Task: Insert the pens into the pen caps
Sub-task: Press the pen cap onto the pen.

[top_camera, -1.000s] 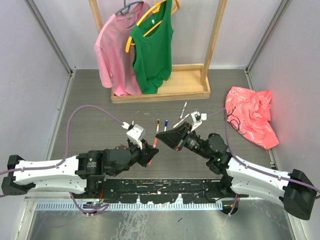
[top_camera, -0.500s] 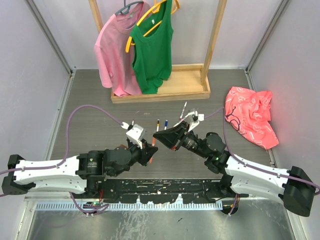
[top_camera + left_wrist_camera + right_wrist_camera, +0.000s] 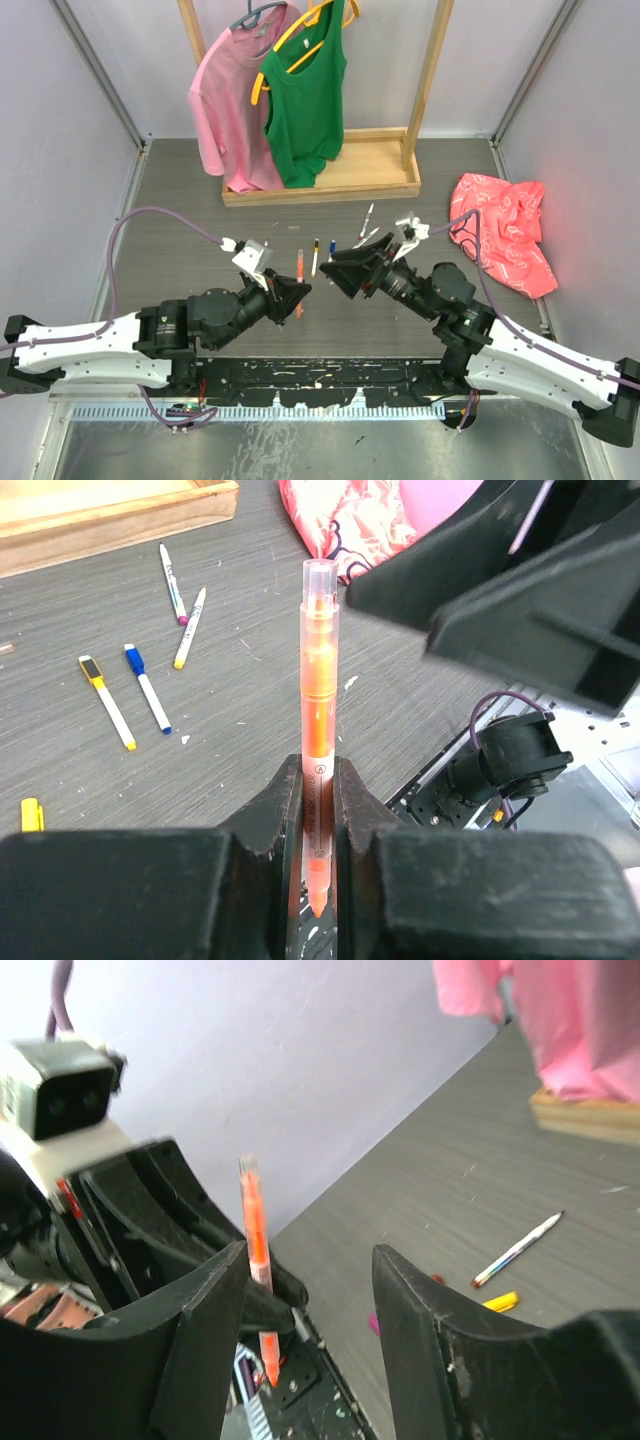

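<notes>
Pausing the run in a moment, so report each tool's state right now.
Left tool: closed, holding the orange pen.
Right tool: open, holding nothing.

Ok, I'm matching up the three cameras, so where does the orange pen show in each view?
Top external: the orange pen is near the centre, between the two arms' ends.
Left wrist: the pen stands upright mid-frame, clamped in the left gripper.
Right wrist: the pen is left of centre, upright.
Shared landmark: the wooden rack base.
</notes>
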Robot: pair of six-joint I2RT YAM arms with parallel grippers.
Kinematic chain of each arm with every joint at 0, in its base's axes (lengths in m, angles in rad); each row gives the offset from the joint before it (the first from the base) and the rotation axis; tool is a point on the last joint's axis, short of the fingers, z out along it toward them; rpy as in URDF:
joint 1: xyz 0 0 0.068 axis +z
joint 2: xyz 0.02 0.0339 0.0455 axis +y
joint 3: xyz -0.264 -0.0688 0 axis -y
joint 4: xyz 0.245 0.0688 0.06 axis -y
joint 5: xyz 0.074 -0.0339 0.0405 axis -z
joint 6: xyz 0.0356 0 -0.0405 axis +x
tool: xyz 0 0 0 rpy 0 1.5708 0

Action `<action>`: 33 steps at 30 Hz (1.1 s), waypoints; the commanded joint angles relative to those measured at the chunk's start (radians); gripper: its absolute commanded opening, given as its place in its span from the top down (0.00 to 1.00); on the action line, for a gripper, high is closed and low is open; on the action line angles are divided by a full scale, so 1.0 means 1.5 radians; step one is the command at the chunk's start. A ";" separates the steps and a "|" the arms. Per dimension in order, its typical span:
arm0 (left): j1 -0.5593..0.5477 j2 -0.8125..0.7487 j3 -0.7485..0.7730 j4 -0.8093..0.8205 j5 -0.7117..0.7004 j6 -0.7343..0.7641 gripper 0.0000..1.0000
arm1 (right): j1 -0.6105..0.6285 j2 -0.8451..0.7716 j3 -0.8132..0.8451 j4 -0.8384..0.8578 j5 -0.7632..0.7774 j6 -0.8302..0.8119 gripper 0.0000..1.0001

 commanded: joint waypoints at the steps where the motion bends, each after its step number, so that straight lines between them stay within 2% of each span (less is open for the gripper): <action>1: 0.001 -0.020 0.015 0.011 0.004 0.011 1.00 | 0.002 -0.034 0.080 -0.097 0.110 -0.042 0.41; 7: 0.001 -0.032 0.008 0.011 0.061 0.029 1.00 | 0.003 -0.010 0.135 -0.136 0.089 -0.038 0.41; 20: 0.001 0.014 0.028 0.006 0.112 0.025 1.00 | 0.002 0.049 0.157 -0.058 -0.043 -0.001 0.43; 33: 0.001 0.032 0.043 0.013 0.118 0.036 1.00 | 0.002 0.079 0.143 -0.073 -0.054 0.021 0.51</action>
